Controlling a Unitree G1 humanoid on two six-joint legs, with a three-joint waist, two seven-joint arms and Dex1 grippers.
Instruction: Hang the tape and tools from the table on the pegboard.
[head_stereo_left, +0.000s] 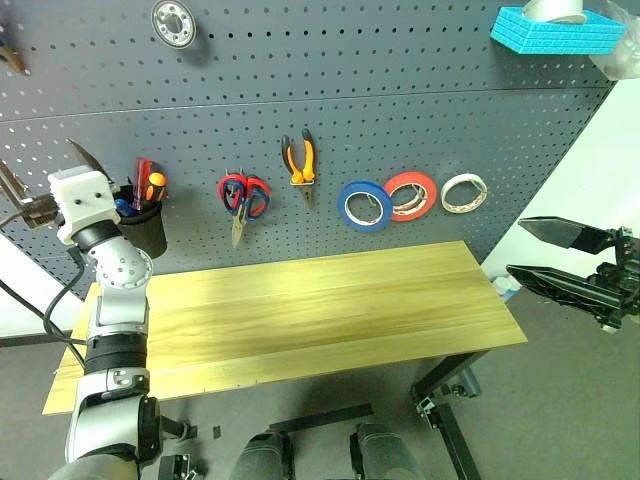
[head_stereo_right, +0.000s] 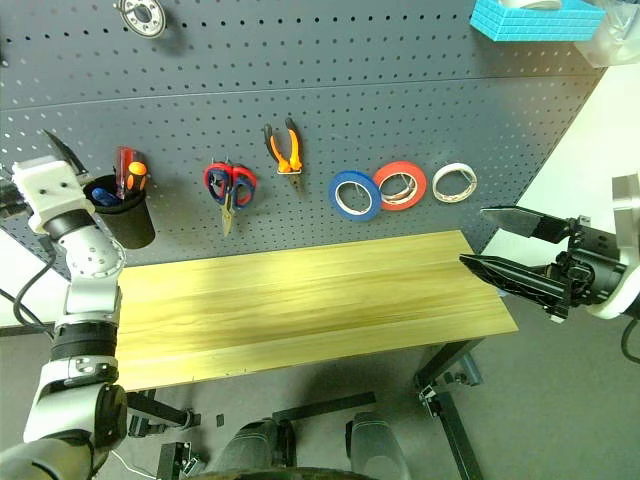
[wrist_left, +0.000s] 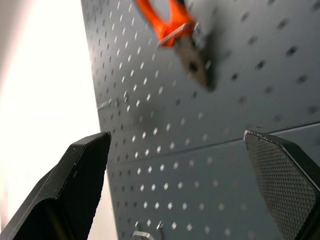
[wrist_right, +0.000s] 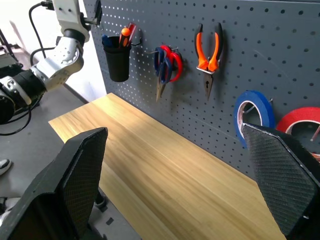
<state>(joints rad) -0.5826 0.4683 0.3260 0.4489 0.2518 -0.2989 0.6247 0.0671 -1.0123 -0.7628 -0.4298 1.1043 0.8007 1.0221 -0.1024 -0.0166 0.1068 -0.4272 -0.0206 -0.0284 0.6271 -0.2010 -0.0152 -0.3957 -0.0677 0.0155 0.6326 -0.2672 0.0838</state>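
Note:
The blue tape (head_stereo_left: 364, 205) hangs on the dark grey pegboard (head_stereo_left: 400, 110). Left of it hang the orange-handled pliers (head_stereo_left: 300, 160). Further left, the dark-handled scissors (wrist_right: 161, 67) share a hook with a red-handled pair. The blue-handled screwdriver (head_stereo_left: 121, 207) stands in a black cup (head_stereo_left: 146, 228) on the board. The wooden table (head_stereo_left: 300, 310) stands below. My left gripper (head_stereo_left: 45, 175) is raised at the board's left edge, open and holding nothing. My right gripper (head_stereo_left: 520, 247) hovers off the table's right end, also open with nothing in it.
Red tape (head_stereo_left: 410, 195) and white tape (head_stereo_left: 465, 192) hang right of the blue roll. Red and orange screwdrivers (head_stereo_left: 150, 185) share the cup. Another orange-handled tool (wrist_left: 180, 40) hangs high on the board near my left gripper. A blue basket (head_stereo_left: 555, 30) sits on the board's top right.

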